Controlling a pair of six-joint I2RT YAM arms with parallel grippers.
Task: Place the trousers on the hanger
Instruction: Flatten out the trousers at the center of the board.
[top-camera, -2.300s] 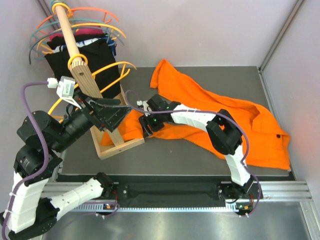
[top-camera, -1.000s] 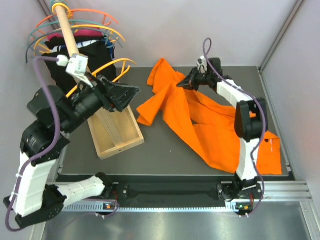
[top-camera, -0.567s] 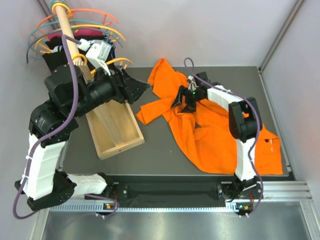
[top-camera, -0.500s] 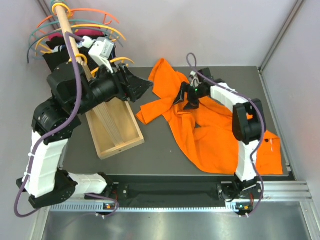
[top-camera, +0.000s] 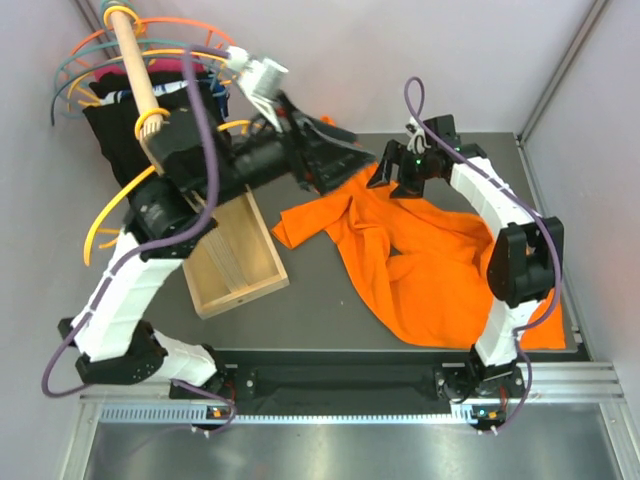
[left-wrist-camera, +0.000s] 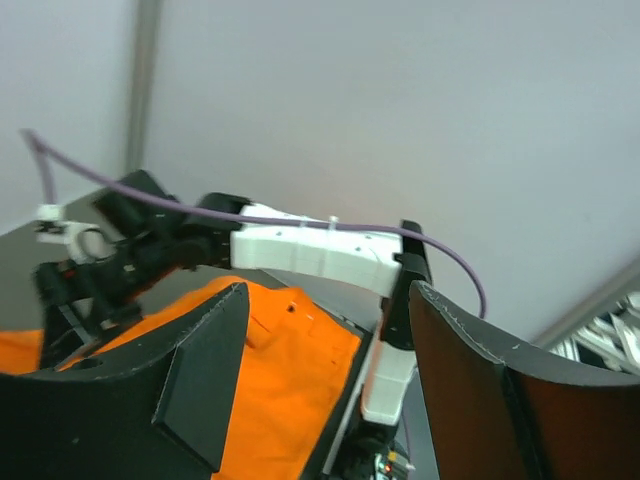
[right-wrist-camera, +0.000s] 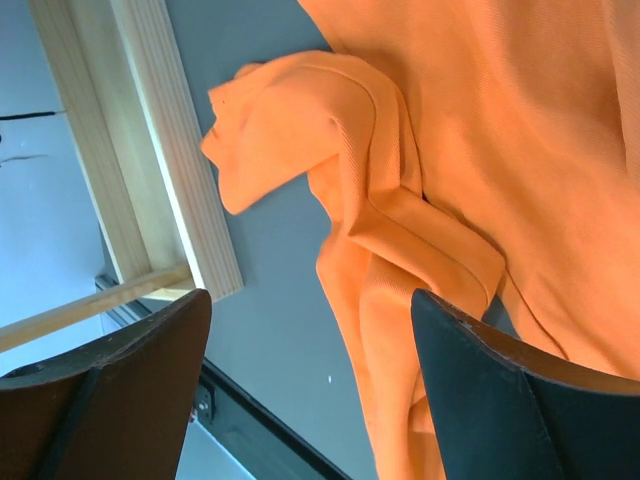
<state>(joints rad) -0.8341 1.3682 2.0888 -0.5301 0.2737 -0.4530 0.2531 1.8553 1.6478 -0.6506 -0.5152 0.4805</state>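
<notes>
Top external: bright orange soft fabric trousers (top-camera: 430, 255) stretch from upper centre toward lower right; your right end effector (top-camera: 393, 172) over upper end, left end effector (top-camera: 345, 157) beside; both gape empty.

You have a dark grey table (top-camera: 320, 300) before you. The trousers (top-camera: 430, 270) lie crumpled on it, spread from the far middle towards the near right corner. A wooden frame (top-camera: 235, 265) sits by its left edge.

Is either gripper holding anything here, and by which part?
Nothing is held: the left gripper and the right gripper are both open and empty; the bright orange fabric trousers lie loose.
</notes>
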